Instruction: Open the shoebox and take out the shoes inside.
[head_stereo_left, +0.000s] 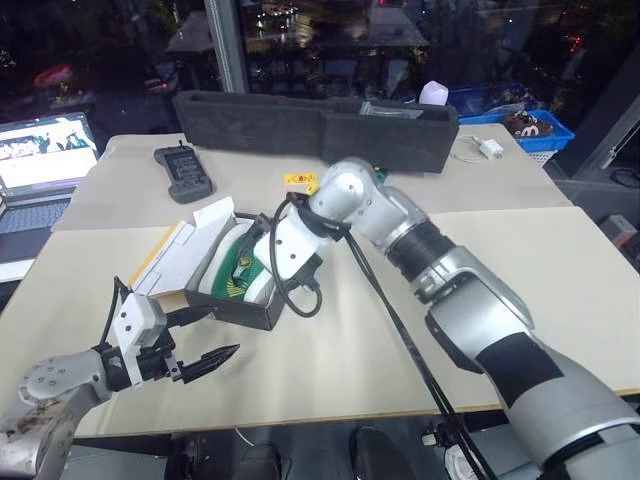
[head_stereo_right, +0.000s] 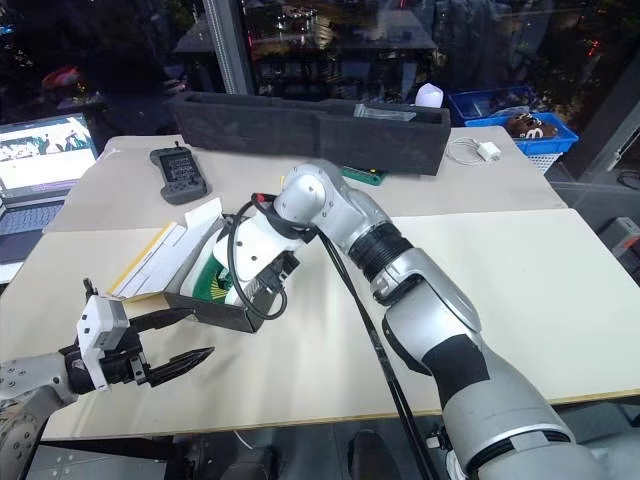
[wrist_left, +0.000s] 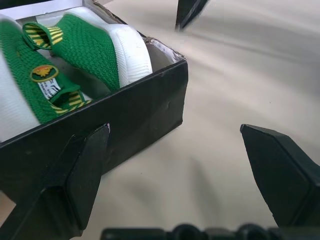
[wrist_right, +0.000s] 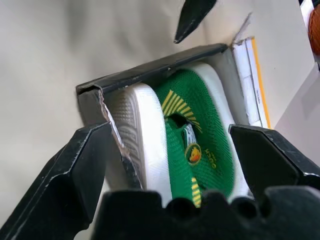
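Note:
The shoebox (head_stereo_left: 247, 313) stands open on the table, black walls up, with its yellow-edged lid (head_stereo_left: 165, 258) folded back to the left. Both green shoes (wrist_right: 192, 125) with white soles lie inside, one turned on its side. My right gripper (wrist_right: 167, 131) hangs just above the box, angled down into it. It is wide open, its fingers (wrist_right: 75, 170) straddling the shoes and holding nothing. My left gripper (head_stereo_left: 213, 336) sits low by the box's near corner, open and empty. One of its fingers (wrist_left: 80, 170) lies close against the black wall (wrist_left: 130, 112).
A long black foam tray (head_stereo_left: 310, 125) runs along the table's far side. A dark handheld remote (head_stereo_left: 183, 172) and a small yellow tag (head_stereo_left: 300, 181) lie behind the box. A laptop (head_stereo_left: 40, 160) is at far left, blue baskets (head_stereo_left: 525, 120) at far right.

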